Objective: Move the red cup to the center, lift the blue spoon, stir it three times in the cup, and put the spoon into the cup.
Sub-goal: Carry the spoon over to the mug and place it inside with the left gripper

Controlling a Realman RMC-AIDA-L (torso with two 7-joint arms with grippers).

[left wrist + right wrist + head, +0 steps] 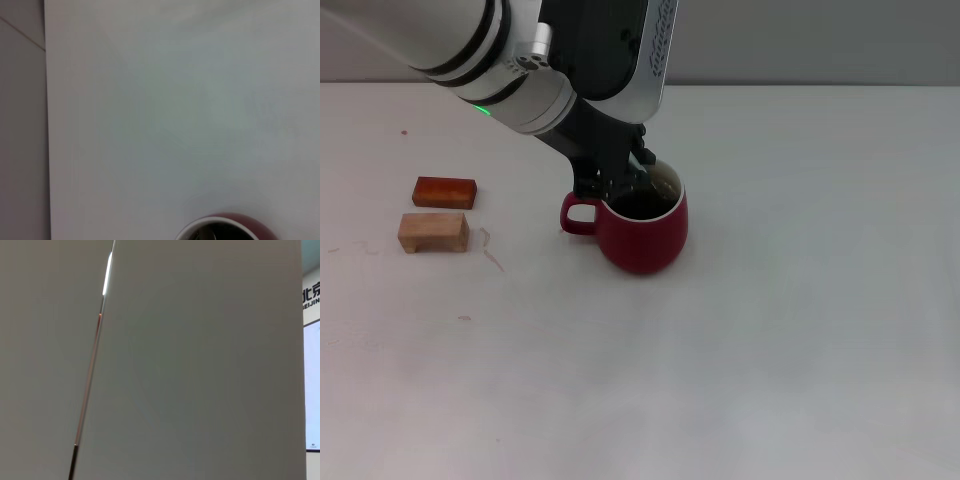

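Left gripper [625,185] down at the cup's [642,232] mouth.

Your cup stands near the table's [800,330] middle, handle toward the two blocks [438,212]. You can't tell whether the gripper's fingers are clenched or released, and the spoon isn't clearly visible; something glints inside the rim in the left wrist view. Expect the ceramic cup to be heavy, rigid, glossy and chippable; the spoon light and slim, best pinched mid-handle. The right gripper is out of sight.

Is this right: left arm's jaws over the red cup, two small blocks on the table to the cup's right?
Not quite. In the head view the two blocks lie to the left of the red cup, not the right. The left gripper is indeed at the cup's mouth.
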